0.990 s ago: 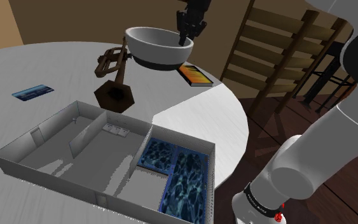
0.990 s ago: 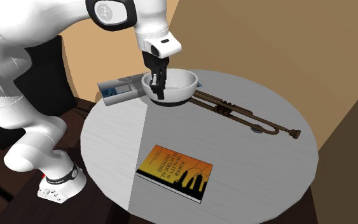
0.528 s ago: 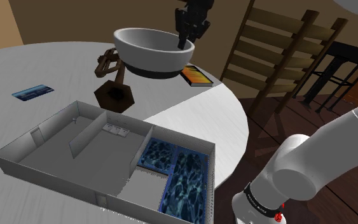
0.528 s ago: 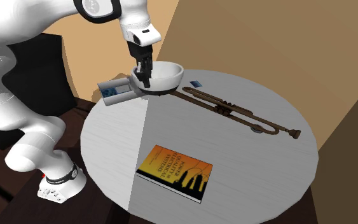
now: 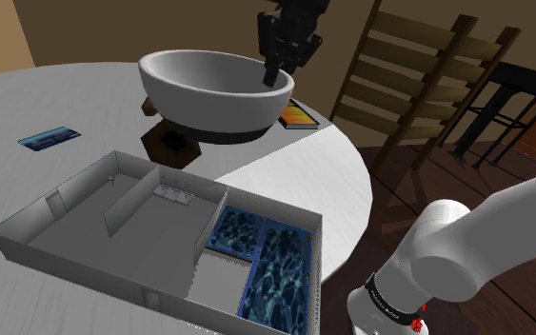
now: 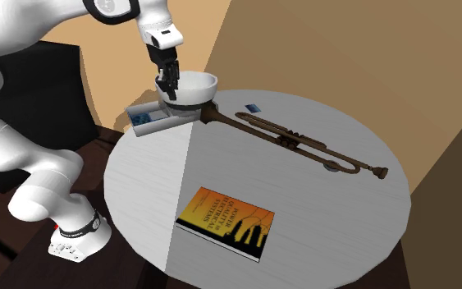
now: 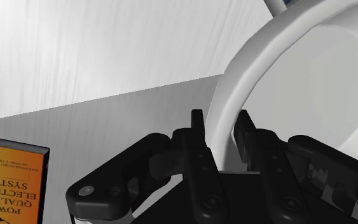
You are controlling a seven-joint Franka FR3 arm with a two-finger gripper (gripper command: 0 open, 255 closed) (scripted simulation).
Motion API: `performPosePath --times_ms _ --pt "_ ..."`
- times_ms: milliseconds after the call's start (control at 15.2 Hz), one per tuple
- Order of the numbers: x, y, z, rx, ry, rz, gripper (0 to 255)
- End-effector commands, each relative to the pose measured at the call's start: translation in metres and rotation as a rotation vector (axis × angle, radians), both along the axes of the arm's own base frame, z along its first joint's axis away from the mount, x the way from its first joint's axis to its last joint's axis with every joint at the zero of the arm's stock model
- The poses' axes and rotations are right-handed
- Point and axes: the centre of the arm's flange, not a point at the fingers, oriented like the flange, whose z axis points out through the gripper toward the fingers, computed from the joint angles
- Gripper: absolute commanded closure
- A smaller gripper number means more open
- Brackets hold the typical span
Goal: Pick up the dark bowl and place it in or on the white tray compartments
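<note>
A round pale table (image 5: 66, 95) (image 6: 319, 213) (image 7: 107, 51) carries everything here. The white arm (image 5: 485, 238) (image 6: 24, 82) rises from its stand beside the table and reaches in over it. At the near edge in the shoulder view lies a grey tray (image 5: 66, 266) (image 6: 151, 119) split by low walls into several compartments. The two at that view's right end have a blue patterned floor (image 5: 266, 252). A wooden ladder-back chair (image 5: 418, 67) stands off the table at the shoulder view's upper right.

The bowl (image 5: 213, 95) (image 6: 189, 86) (image 7: 298, 83) is white with a dark foot. It hangs in the air above the table, level and mouth up, just past the tray's far side. In the second exterior view it sits over the tray's corner and the bell end of a brown trumpet (image 5: 173, 143) (image 6: 295, 144), which lies flat across the table. A book with an orange and black cover (image 5: 297, 114) (image 6: 225, 223) (image 7: 9, 184) lies well apart from the tray. A small blue card (image 5: 49, 139) (image 6: 252, 107) lies at the far rim of the table.

The jaws are closed on the bowl's rim and hold it up. One of the black fingers (image 7: 199, 146) (image 5: 277, 71) (image 6: 167, 82) presses the outer wall, and the other is inside the bowl.
</note>
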Motion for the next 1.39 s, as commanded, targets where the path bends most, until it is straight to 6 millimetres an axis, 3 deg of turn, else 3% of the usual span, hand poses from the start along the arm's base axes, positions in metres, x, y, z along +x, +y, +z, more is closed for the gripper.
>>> performPosePath --times_ms 0,660,1320 --pt "-0.020 0.019 0.004 0.001 -0.001 -0.001 255" --pt "-0.108 0.113 0.014 0.001 -0.001 -0.001 255" --pt "-0.108 0.113 -0.039 0.001 -0.001 -0.001 255"
